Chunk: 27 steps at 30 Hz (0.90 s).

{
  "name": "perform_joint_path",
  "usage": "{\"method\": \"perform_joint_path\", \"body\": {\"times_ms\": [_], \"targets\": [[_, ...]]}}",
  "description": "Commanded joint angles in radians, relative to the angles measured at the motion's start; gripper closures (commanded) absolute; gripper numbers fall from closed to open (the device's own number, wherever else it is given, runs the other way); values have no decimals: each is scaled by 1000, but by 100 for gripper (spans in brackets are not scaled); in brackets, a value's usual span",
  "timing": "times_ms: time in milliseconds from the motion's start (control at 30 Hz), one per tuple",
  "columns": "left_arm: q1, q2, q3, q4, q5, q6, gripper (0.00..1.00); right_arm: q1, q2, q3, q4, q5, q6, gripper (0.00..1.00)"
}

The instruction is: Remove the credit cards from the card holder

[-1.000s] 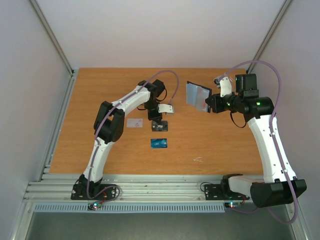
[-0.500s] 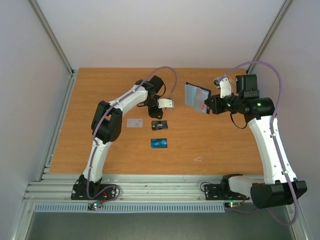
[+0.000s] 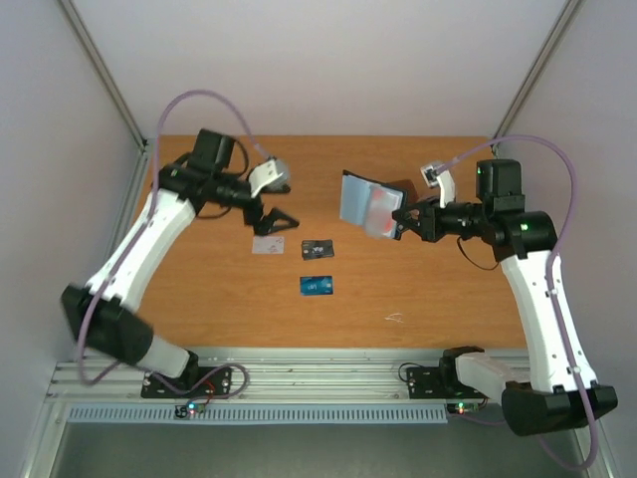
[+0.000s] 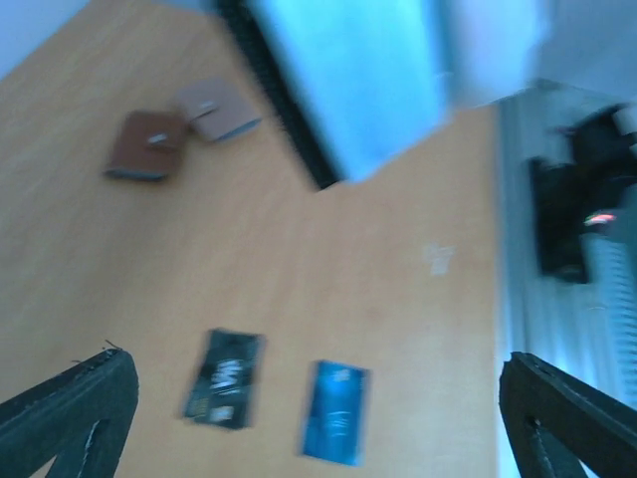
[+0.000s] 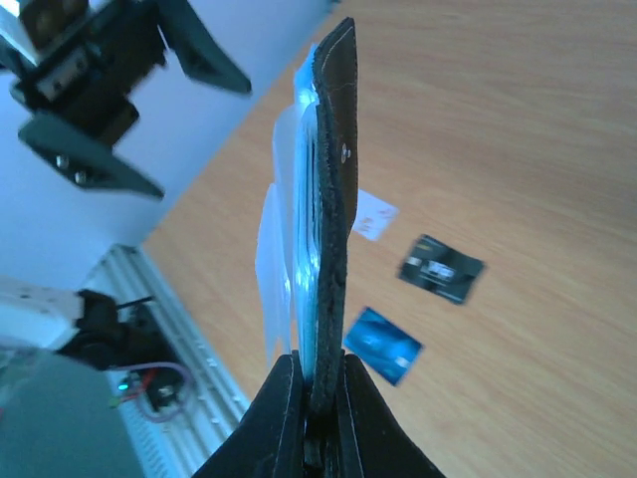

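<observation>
Now my left pincer (image 3: 276, 223) is wide open and has risen well up, the black card (image 3: 318, 248) dropped. My right pincer (image 3: 403, 221) pinches the card holder (image 3: 366, 204), which looks not empty yet.

A: Card holder (image 3: 368, 204)?
B: Black outside, folded open, with the light blue lining facing left and a reddish patch on it. It's up off the desk (image 3: 438, 299), one edge pinched between my right fingers (image 5: 271, 428).
A: Cards?
B: Three lie flat on the desk, none touching. The pale card (image 3: 268, 245) is furthest left, the black card (image 3: 318, 248) near it on the right. The blue card (image 3: 317, 285) sits closer to my bases, just below the black one.
</observation>
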Motion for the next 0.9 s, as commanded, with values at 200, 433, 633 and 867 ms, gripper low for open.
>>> {"method": "perform_joint_path", "body": {"times_ms": [200,433,633,867], "targets": [[-70,-538,-671,1001,208,-915,1,77,-151,-97,231,-354,164,99],[-88,-619,-737,1075,235,-1019,1,231,-128,-95,247,-357,169,99],[-109,-647,-762,1036,315,-1015,5,336,-50,-57,236,-315,144,99],[-131,-680,-809,1048,264,-973,100,430,9,-23,270,-206,127,99]]}}
